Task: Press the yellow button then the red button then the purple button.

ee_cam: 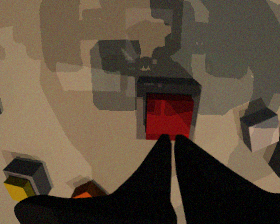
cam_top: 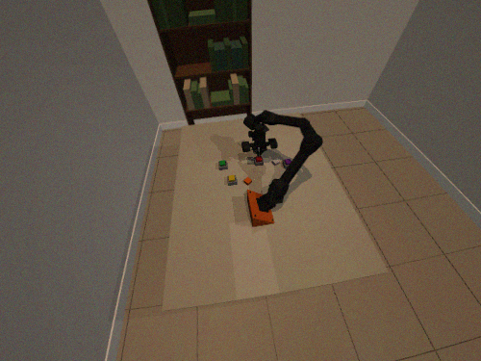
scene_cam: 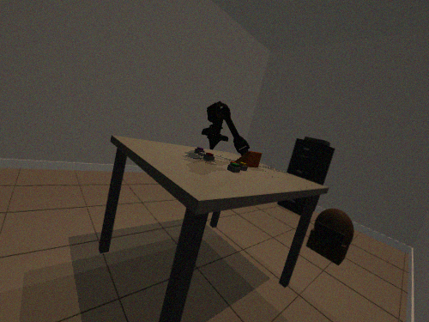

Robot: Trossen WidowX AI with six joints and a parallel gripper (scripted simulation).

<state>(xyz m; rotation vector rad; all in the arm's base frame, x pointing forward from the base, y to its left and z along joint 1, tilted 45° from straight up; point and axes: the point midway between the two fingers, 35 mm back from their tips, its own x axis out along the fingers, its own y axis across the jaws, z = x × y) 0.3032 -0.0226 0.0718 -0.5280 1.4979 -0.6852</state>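
Top view: the gripper (cam_top: 259, 155) hangs directly over the red button (cam_top: 259, 160), toward the worktop's bookcase-side edge; the yellow button (cam_top: 232, 179) sits nearer the centre, the purple button (cam_top: 287, 162) to the red one's right, the green button (cam_top: 222, 165) to its left.
Exterior view: too dim and distant to judge contact; the arm (scene_cam: 223, 126) stands bent over the button cluster.
Wrist view: fingers pressed together, holding nothing, tips at the red button's (ee_cam: 168, 116) near edge.
Progress: step two appears under way; whether the cap has bottomed out cannot be told. Purple remains.
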